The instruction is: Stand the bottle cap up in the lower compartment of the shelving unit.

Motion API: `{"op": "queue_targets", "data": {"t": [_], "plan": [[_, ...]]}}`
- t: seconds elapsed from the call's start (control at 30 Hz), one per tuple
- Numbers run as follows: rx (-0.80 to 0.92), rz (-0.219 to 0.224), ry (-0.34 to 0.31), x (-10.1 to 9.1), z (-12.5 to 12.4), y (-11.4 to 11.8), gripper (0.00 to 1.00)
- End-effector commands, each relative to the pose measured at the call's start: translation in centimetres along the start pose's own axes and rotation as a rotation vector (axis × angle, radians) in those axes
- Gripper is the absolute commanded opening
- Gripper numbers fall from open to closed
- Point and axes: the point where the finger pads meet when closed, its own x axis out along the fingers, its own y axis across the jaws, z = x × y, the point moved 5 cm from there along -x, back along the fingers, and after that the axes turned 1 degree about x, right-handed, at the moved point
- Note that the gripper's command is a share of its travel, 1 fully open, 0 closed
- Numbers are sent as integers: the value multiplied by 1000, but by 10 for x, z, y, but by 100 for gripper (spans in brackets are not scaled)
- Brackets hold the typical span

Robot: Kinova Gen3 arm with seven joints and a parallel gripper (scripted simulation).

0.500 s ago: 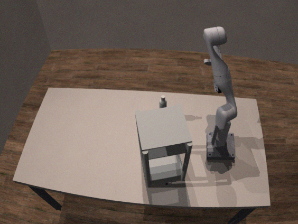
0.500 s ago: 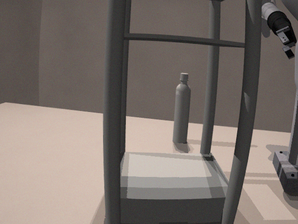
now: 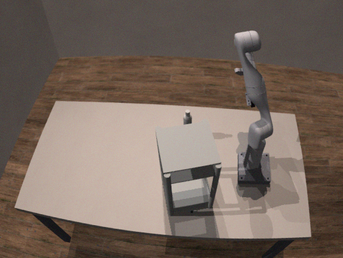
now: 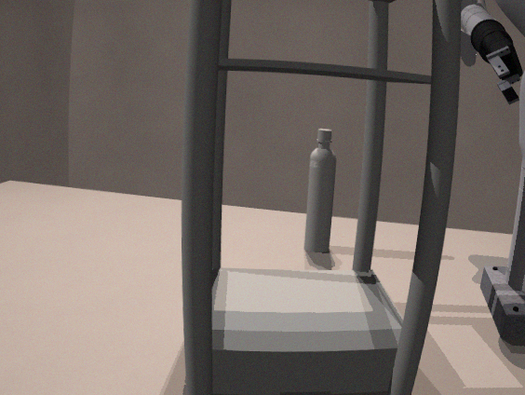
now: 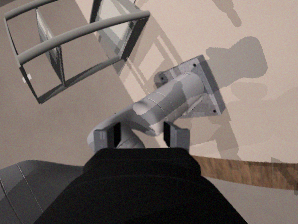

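The grey bottle (image 3: 187, 117) stands upright, cap up, on the table just behind the shelving unit (image 3: 188, 164); only its top shows there. In the exterior view the bottle (image 4: 320, 196) shows whole through the posts, beyond the lower compartment's floor (image 4: 298, 298), which is bare. My gripper (image 3: 250, 103) is open and empty. It hangs high beside my own arm, to the right of the unit and well away from the bottle. It shows at the top right of the exterior view (image 4: 504, 79). In the wrist view the fingers point down at my base, with the unit (image 5: 75, 36) at the upper left.
My arm's base (image 3: 253, 167) is bolted to the table right of the unit; it also shows in the exterior view (image 4: 504, 298) and the wrist view (image 5: 189, 90). Four posts frame the compartment. The table's edges and a wooden floor lie beyond.
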Motion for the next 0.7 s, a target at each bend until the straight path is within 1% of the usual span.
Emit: {"op": "queue_targets", "data": {"t": [0.0,0.1,0.17,0.23,0.27,0.3,0.37,0.47,0.53,0.6,0.67], "plan": [[0,1,1,0,0,0,100],[-1,3,0,0,0,0,100],[-4,17,-1,-1,-2,0,100],[-12,52,-4,-3,-8,0,100],[-19,78,-6,-5,-12,0,100],[-27,110,-7,-7,-17,0,100],[-51,191,-9,-12,-31,-1,100],[-106,348,-2,-24,-60,-7,100],[-143,436,8,-32,-79,-14,100],[-143,436,8,-32,-79,-14,100],[-202,555,31,-41,-106,-28,100]]}}
